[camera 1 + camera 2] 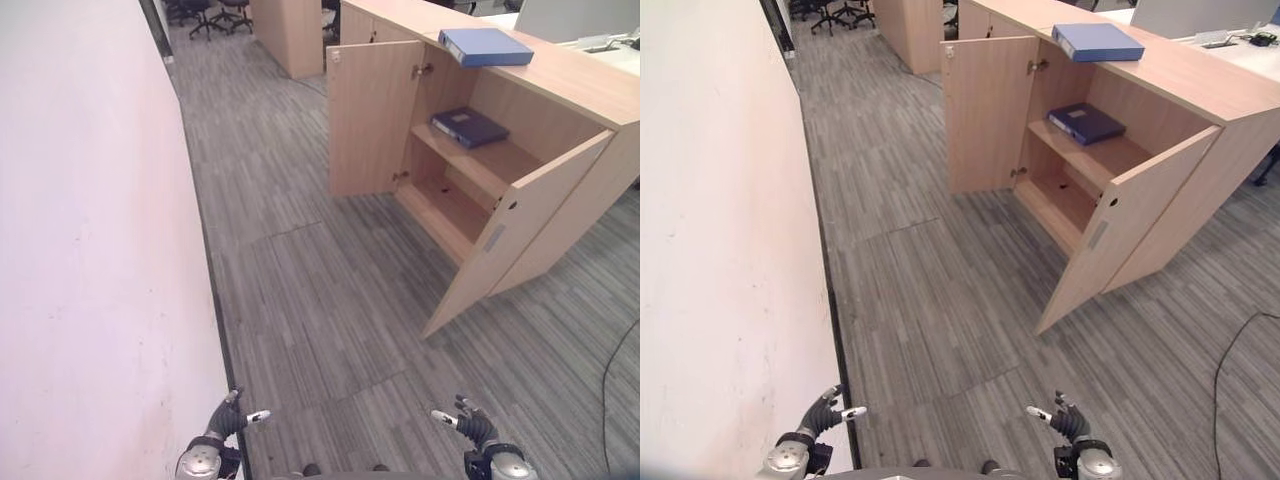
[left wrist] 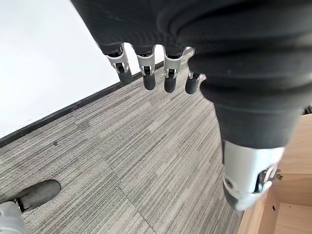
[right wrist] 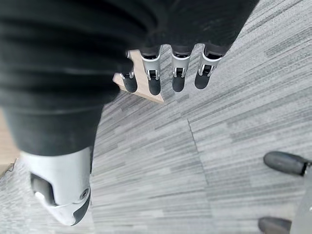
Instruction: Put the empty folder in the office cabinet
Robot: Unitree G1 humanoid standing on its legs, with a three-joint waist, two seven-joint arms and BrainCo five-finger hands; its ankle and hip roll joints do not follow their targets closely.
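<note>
The blue folder lies flat on top of the office cabinet, far off to my right and well apart from both my hands; it is light blue, closed, with a pale label on its spine; a darker blue folder rests on the upper shelf inside, both cabinet doors standing open; my left hand and right hand hang low and near over the grey carpet, fingers relaxed and apart, holding nothing.
</note>
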